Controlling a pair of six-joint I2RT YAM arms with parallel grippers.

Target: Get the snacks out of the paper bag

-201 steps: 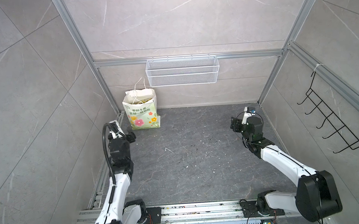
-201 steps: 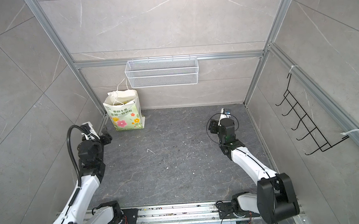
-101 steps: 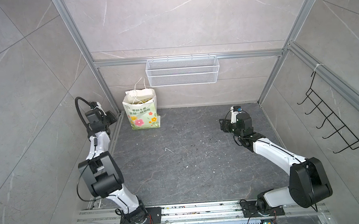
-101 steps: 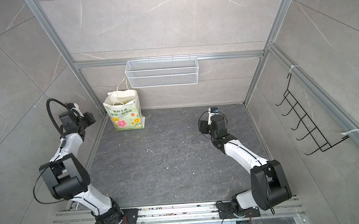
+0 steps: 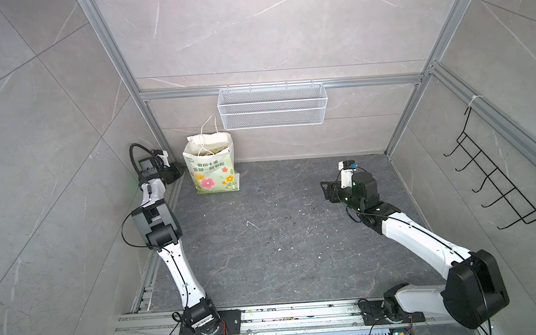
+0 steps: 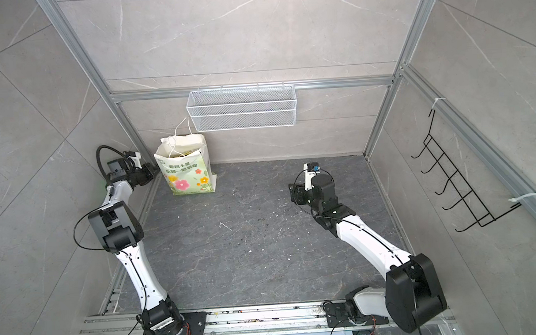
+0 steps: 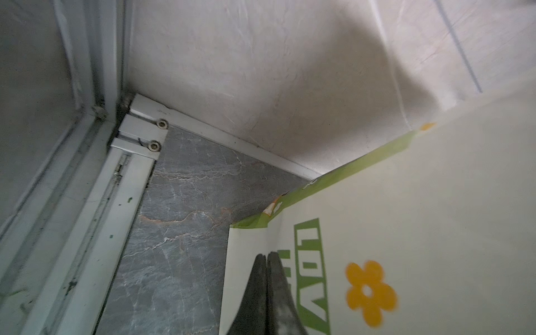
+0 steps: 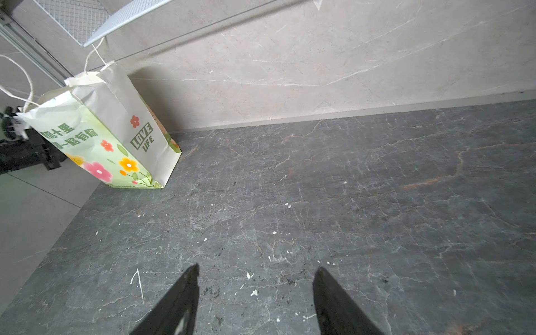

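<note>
Your left gripper point(image 5: 180, 169) has swung into the corner and is pinching together, paper bag point(image 5: 211, 175) just at its 3 o'clock; right gripper point(image 5: 325, 190) is gaping.

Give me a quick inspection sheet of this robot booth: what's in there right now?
Surface: dark stone-look floor, dusty.
Job's things: paper bag upright in the far left corner, mouth open, yellow contents showing.
Clutter: white flecks and one small white scrap.
Grippers: left gripper shut on nothing, beside the bag's side; right gripper open over bare floor.
Cables: black cable looping over the left arm's wrist.
Surroundings: white wire basket on the back wall; black hook rack on the right wall.
</note>
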